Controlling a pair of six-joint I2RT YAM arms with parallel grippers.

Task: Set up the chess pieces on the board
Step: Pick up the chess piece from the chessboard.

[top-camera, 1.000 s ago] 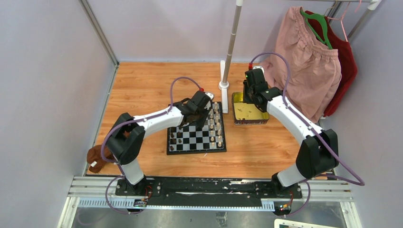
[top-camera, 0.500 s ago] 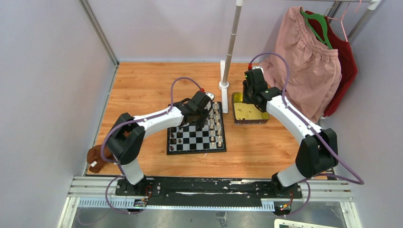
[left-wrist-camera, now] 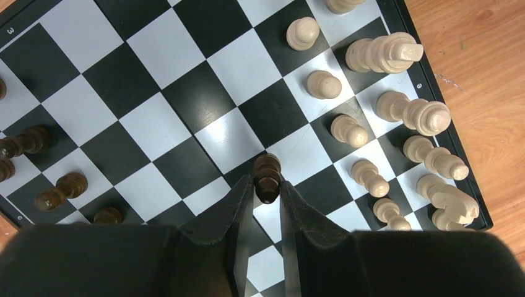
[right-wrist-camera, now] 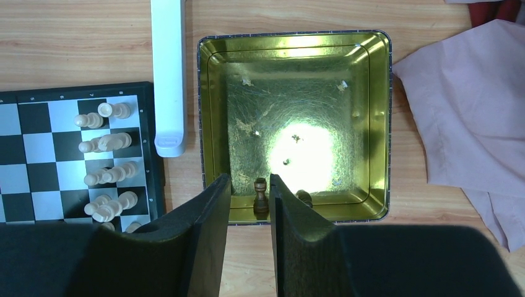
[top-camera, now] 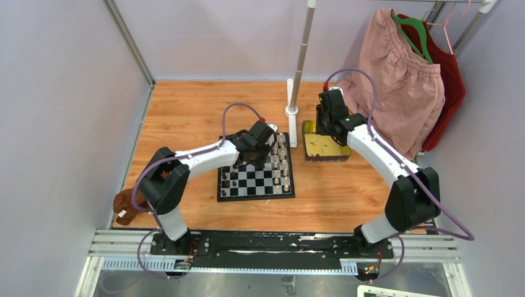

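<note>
The board point(top-camera: 255, 179) point(left-wrist-camera: 148, 127) lies mid-table with cream pieces point(top-camera: 282, 164) point(left-wrist-camera: 384, 55) in two rows on its right side and dark pieces point(top-camera: 226, 182) point(left-wrist-camera: 62, 185) on its left. My left gripper point(top-camera: 263, 145) point(left-wrist-camera: 266, 185) is over the board's far half, its fingertips against both sides of a dark pawn point(left-wrist-camera: 267, 176) that stands on a square. My right gripper point(top-camera: 328, 114) point(right-wrist-camera: 249, 179) hangs open above the gold tray point(top-camera: 325, 147) point(right-wrist-camera: 210, 111). Between its fingers, below them in the tray, I see a dark rook point(right-wrist-camera: 260, 195) with another dark piece point(right-wrist-camera: 303, 198) beside it.
A white pole with its base point(top-camera: 291, 111) point(right-wrist-camera: 168, 74) stands between board and tray. Pink and red garments point(top-camera: 402, 86) point(right-wrist-camera: 464, 111) hang at the right, reaching the table near the tray. A brown soft toy point(top-camera: 127, 204) lies at the table's left front edge.
The left gripper's fingers have narrowed around the dark pawn. Neither arm has shifted noticeably, and the right gripper is as wide as before.
</note>
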